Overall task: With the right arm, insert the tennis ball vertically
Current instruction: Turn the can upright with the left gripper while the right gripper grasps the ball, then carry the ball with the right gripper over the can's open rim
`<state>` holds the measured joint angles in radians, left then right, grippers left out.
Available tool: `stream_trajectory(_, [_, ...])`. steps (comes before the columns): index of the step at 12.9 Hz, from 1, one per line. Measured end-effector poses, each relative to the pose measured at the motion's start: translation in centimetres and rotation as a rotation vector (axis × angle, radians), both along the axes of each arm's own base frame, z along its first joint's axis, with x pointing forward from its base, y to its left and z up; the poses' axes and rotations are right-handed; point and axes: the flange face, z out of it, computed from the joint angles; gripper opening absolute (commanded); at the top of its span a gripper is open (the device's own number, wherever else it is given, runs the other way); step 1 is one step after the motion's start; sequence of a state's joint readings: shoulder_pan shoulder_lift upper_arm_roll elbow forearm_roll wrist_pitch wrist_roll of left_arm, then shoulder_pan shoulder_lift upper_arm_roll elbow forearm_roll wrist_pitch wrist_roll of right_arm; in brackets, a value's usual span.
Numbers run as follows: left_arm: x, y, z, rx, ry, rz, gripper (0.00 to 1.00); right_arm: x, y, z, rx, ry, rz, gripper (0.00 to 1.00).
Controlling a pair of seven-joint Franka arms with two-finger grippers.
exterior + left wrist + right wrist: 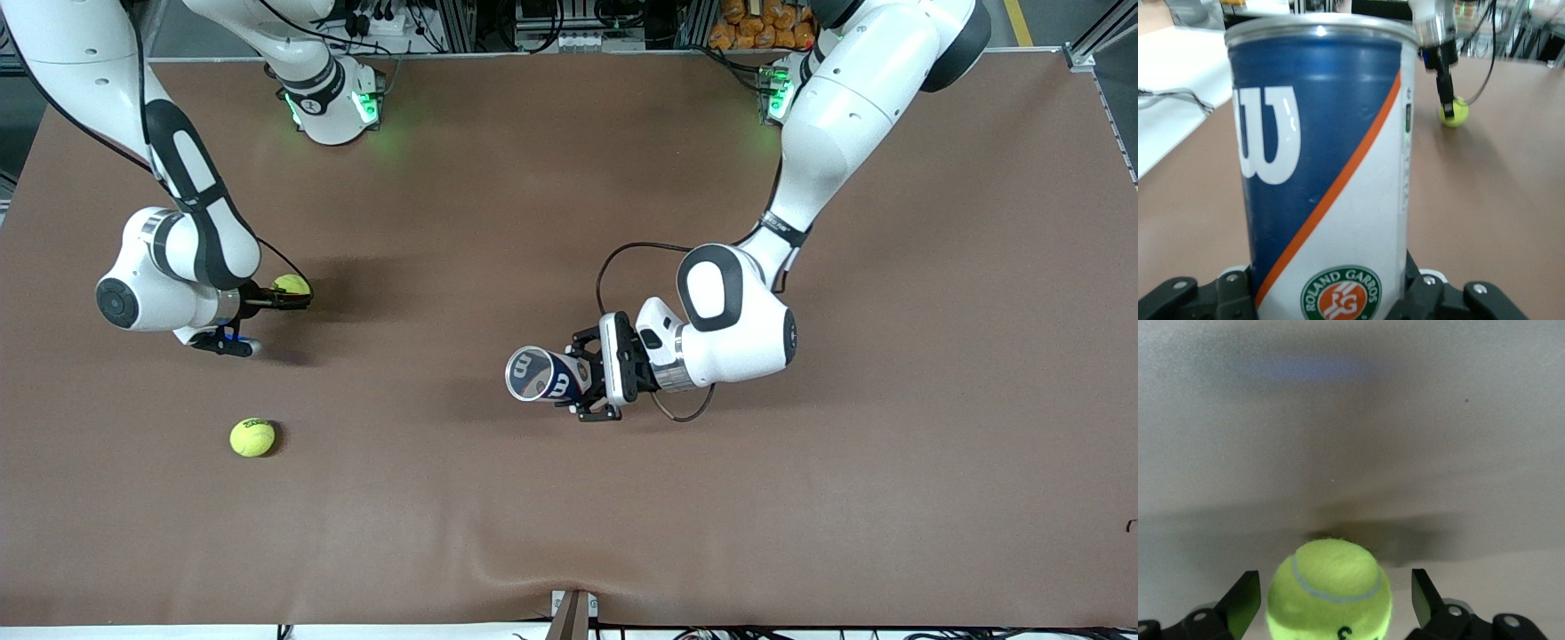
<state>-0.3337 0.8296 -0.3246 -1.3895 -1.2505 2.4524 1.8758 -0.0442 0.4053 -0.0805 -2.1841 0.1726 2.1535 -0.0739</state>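
Fingers (1245, 600) of the right arm's black two-finger gripper (286, 295) stand apart on either side of a fuzzy yellow-green tennis ball (291, 284), gaps showing between pads and felt in the right wrist view, so the jaws are open around it and not gripping. That ball sits on the brown mat-covered table (889, 489) toward the right arm's end, the gripper down low at it. The white jointed right arm (191, 236) with dark grey sections bends down over the spot. A second yellow-green tennis ball (252, 437) lies loose on the mat, nearer the front camera and well apart from the first. Over at the table's middle, the left arm's black gripper (582, 378) is clamped on the base of a blue-and-white cylindrical tennis ball can (544, 375) with an orange stripe, jaws closed against its sides, its silver-rimmed mouth turned up toward the front camera.
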Motion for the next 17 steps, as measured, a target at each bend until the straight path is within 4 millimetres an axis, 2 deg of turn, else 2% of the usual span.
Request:
stream_trajectory(2, [-1.8, -2.2, -2.1, -0.094, -0.005, 0.007, 0.71, -0.1, 0.1, -0.1, 0.006, 0.004, 0.005, 1.0])
stream_trajectory(4, [-4.3, -5.3, -3.3, -0.135, 0.018, -0.009, 0.7, -0.3, 0.2, -0.3, 0.025, 0.004, 0.015, 0.42])
stream_trajectory(5, [-5.5, -6.7, -3.8, -0.161, 0.018, -0.008, 0.7, -0.3, 0.2, -0.3, 0.038, 0.002, 0.02, 0.32])
stream_trajectory(8, [-8.6, -9.6, -5.2, -0.205, -0.051, 0.025, 0.69, -0.4, 0.3, -0.2, 0.058, 0.014, 0.017, 0.31])
stream_trajectory(10, [-9.1, -9.8, -6.5, -0.225, -0.098, 0.048, 0.7, 0.1, 0.3, 0.8, 0.071, 0.018, 0.026, 0.31])
stream_trajectory(11, [-9.5, -9.8, -7.5, -0.241, -0.11, 0.067, 0.7, 1.1, 0.4, 2.7, 0.08, 0.01, 0.032, 0.28])
stream_trajectory(12, [-10.2, -10.3, -8.8, -0.27, -0.119, 0.078, 0.7, 2.5, 0.4, 5.7, 0.091, -0.006, 0.04, 0.28])
stream_trajectory(15, [-12.5, -12.2, -11.4, -0.397, -0.128, 0.07, 0.7, 6.6, -0.3, 17.9, 0.116, -0.092, 0.064, 0.28])
stream_trajectory(16, [-12.7, -12.3, -11.8, -0.415, -0.119, 0.065, 0.71, 7.6, -0.4, 21.3, 0.115, -0.134, 0.071, 0.28])
stream_trajectory(17, [-12.8, -12.2, -12.3, -0.425, -0.11, 0.065, 0.71, 8.6, -0.2, 23.9, 0.109, -0.173, 0.071, 0.28])
